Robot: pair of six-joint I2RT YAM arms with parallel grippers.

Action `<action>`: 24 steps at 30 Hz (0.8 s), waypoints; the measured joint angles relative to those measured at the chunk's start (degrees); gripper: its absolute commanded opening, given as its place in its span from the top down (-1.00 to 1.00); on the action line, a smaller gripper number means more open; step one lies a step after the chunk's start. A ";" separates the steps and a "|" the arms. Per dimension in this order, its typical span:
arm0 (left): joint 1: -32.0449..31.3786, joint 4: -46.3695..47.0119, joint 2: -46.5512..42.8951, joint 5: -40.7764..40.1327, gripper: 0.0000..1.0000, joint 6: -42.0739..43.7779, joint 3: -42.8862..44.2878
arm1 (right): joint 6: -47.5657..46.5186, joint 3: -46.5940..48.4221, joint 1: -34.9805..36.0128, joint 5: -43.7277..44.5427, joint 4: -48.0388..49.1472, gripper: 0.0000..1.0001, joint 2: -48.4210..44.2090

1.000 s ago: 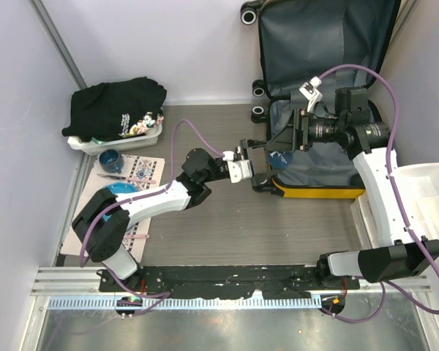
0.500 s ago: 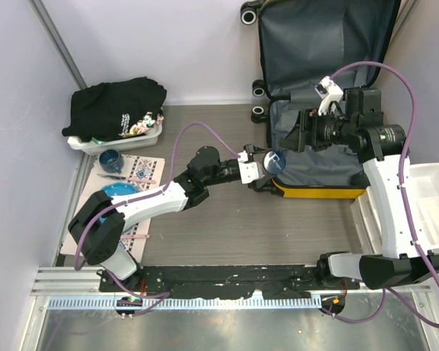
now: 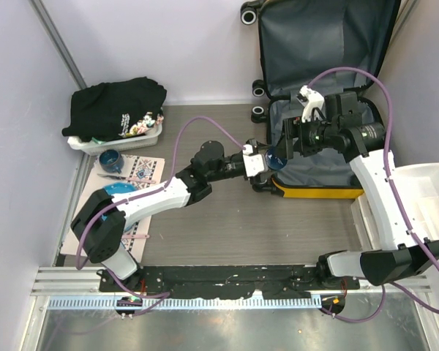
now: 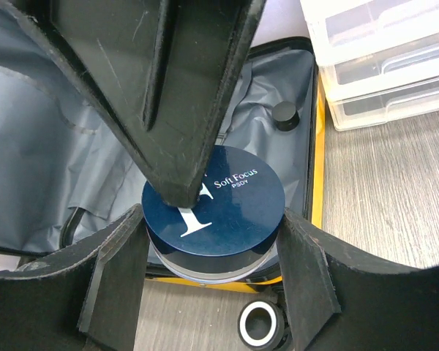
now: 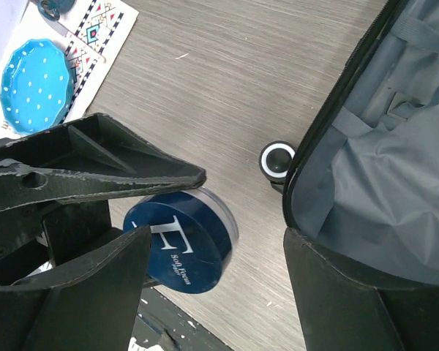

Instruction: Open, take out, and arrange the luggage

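Note:
The luggage, a yellow suitcase with dark grey lining, lies open at the back right. It also shows in the left wrist view and the right wrist view. My left gripper is shut on a round dark blue jar and holds it in the air at the suitcase's near left corner. Both its fingers press the jar's sides. My right gripper hangs open over the jar. In the right wrist view the right gripper stands wide around the jar. One right finger rests on the lid.
A white basket with a black garment stands at the back left. A blue cup and a blue plate sit on a patterned mat. White drawer bins stand right of the suitcase. A small black cap lies in the lining.
My left gripper has reached right to the suitcase corner and closed on the blue jar. My right gripper has stayed open and shifted a little above it.

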 measured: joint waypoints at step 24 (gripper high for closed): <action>0.00 -3.28 3.65 -3.85 0.64 -3.45 3.13 | -2.78 -1.25 7.45 9.03 0.22 -0.47 1.62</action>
